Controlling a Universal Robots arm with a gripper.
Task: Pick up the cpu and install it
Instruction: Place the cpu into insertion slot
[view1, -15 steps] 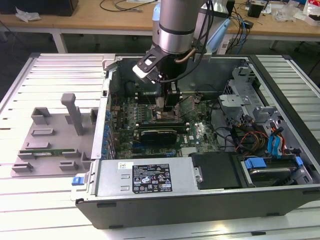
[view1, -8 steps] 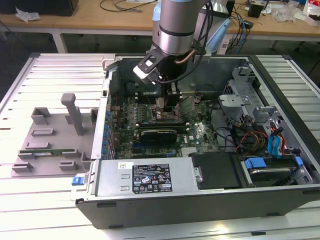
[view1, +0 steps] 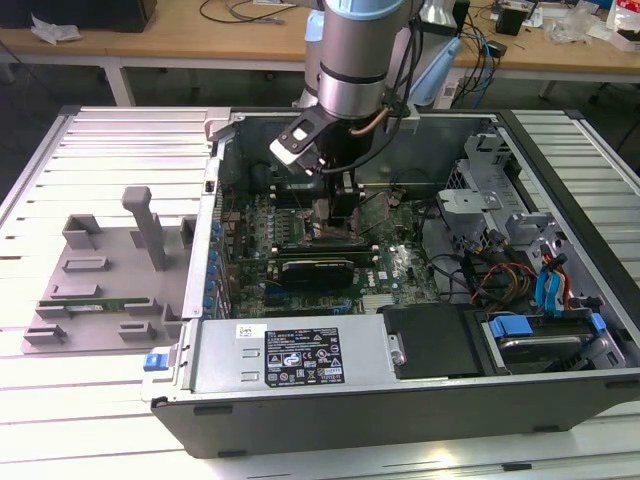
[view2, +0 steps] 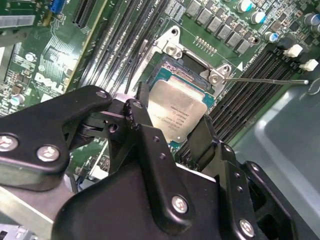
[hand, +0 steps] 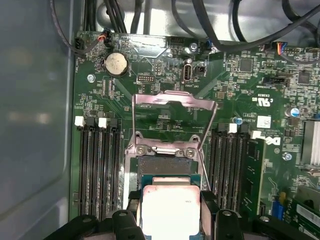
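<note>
Now the claw (view2: 171, 121) grips the cpu (view2: 179, 106) flat, top upward.

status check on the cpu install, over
Gripper shut on the cpu. Cpu at the open socket, seating unclear. Load frame raised, nothing in the way.

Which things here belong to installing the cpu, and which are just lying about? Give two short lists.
In the job:
- the cpu, at the socket
- the gripper, closed on its edges
- the socket's open metal frame

Lying about:
- grey tray on the exterior view's left
- memory stick in that tray
- coin battery
- blue cables
</note>
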